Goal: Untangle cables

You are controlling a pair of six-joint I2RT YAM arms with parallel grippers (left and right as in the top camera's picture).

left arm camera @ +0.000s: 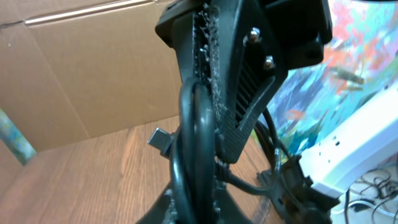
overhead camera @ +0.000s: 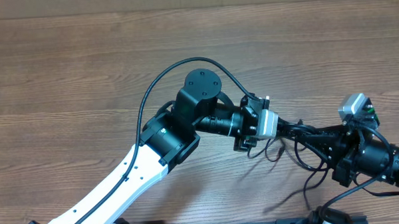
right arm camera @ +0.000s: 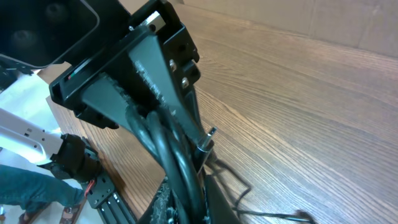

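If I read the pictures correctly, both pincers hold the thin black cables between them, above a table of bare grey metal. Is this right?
Not entirely. The table is brown wood, not bare grey metal; the overhead view shows its grain plainly. Also, only the right pincer holds the thin black cables; the left pincer is opening.

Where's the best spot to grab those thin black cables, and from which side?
Likely the slack loop of the cables hanging below the grippers, from above, fingers straddling the cord: it hangs free, while the stretch in the right gripper is clamped.
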